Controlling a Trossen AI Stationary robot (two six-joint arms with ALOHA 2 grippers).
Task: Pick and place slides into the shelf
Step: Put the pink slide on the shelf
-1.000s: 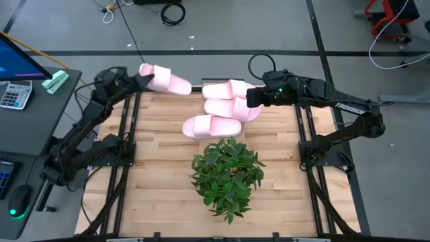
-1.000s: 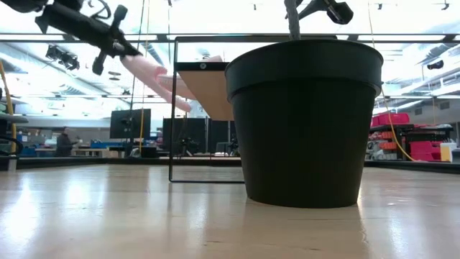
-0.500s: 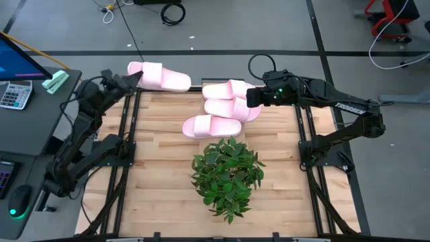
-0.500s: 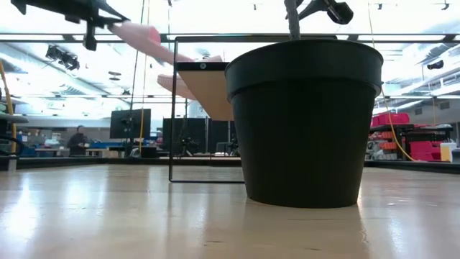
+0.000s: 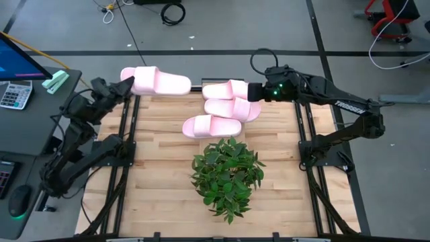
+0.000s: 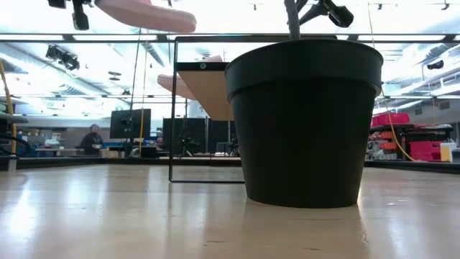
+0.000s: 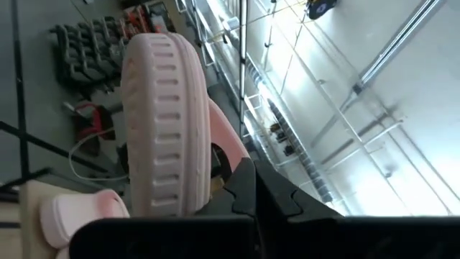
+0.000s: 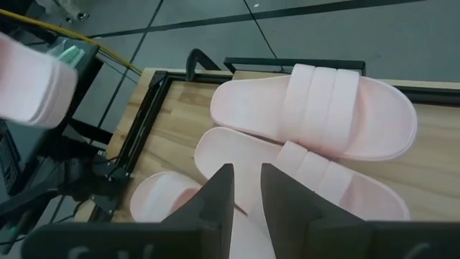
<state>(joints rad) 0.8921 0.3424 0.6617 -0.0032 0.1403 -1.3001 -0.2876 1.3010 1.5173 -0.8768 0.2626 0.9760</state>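
My left gripper [image 5: 125, 86] is shut on one pale pink slide [image 5: 156, 81], held high beyond the table's far left corner; the low view shows that slide [image 6: 147, 13] about level, near the top. Three more slides [image 5: 230, 89] [image 5: 232, 108] [image 5: 211, 126] lie sole down, side by side, at the table's far middle. My right gripper [image 5: 257, 92] hovers over their right ends; its fingers [image 8: 215, 205] stand a little apart with nothing between them. The shelf's light-wood plank [image 6: 210, 92] shows slanted in a thin black frame. My left gripper holds the slide by its left end [image 5: 129, 79], beside the broad strap. It pinches that end between its two fingers, with the ribbed sole [image 7: 165, 129] on one side and one finger [image 7: 244, 188] on the strap side. The slide sticks out toward the right, lifted clear.
A leafy potted plant [image 5: 228, 176] stands mid-table; its black pot [image 6: 305, 122] fills much of the low view. Black frame rails [image 5: 127, 134] run along both table sides. A desk with a calculator [image 5: 15, 94] stands at the left. A person [image 6: 92, 138] is far behind.
My left gripper has risen, drawn back toward the table's left and rolled, keeping hold of the slide. The slide slanted downward a second ago; now it is higher and about level, shifted a little left.
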